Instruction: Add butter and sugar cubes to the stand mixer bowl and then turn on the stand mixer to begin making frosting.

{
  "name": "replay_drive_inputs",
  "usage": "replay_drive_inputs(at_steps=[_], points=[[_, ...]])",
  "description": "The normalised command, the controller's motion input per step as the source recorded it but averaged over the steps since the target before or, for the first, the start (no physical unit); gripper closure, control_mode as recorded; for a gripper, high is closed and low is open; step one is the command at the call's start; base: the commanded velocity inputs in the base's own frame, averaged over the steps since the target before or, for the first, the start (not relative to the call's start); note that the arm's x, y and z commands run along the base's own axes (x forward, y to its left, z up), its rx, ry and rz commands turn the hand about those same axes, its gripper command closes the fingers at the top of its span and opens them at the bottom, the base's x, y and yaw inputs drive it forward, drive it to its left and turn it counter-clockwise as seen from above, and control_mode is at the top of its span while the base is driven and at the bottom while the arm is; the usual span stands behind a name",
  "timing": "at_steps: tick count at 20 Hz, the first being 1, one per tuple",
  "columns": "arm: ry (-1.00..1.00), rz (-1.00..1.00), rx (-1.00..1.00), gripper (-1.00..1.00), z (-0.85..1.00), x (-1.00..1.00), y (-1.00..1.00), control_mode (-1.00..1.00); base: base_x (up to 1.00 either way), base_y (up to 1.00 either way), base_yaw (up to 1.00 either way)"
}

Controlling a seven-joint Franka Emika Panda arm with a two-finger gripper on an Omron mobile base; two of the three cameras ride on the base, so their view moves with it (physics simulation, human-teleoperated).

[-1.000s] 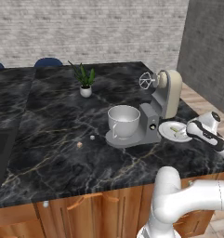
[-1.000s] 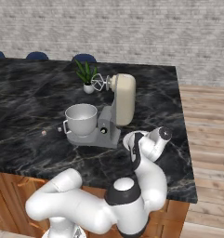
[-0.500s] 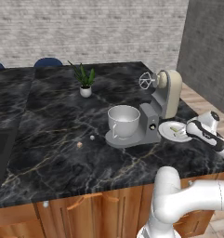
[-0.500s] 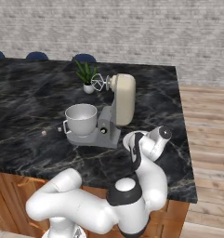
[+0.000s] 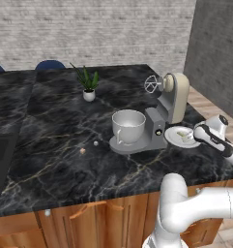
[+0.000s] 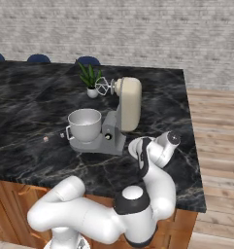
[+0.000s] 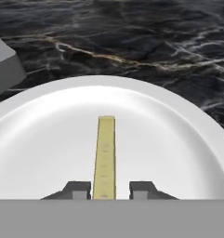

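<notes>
The jaws [image 7: 110, 189] stand narrowly apart around a yellow stick [image 7: 105, 153] on the white plate [image 7: 48, 135]; a firm grip cannot be confirmed. This thin stick may slip out when lifted. The two sugar cubes [image 5: 95, 143] lie left of centre in the left base view, on the tabletop [image 5: 55, 160] beside the bowl [image 5: 128, 126].
</notes>
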Motion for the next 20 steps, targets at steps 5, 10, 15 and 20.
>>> replay_drive_inputs(at_steps=[5,10,15,20], points=[[0.01,0.00,0.00,1.00,-0.24,0.00,0.02,-1.00,0.00,0.00,0.00],[0.02,0.00,0.00,1.00,0.00,0.00,0.00,-1.00,0.00,0.00,0.00],[0.00,0.00,0.00,1.00,0.00,0.00,0.00,-1.00,0.00,0.00,0.00],[0.00,0.00,0.00,1.00,0.00,0.00,0.00,-1.00,0.00,0.00,0.00]])
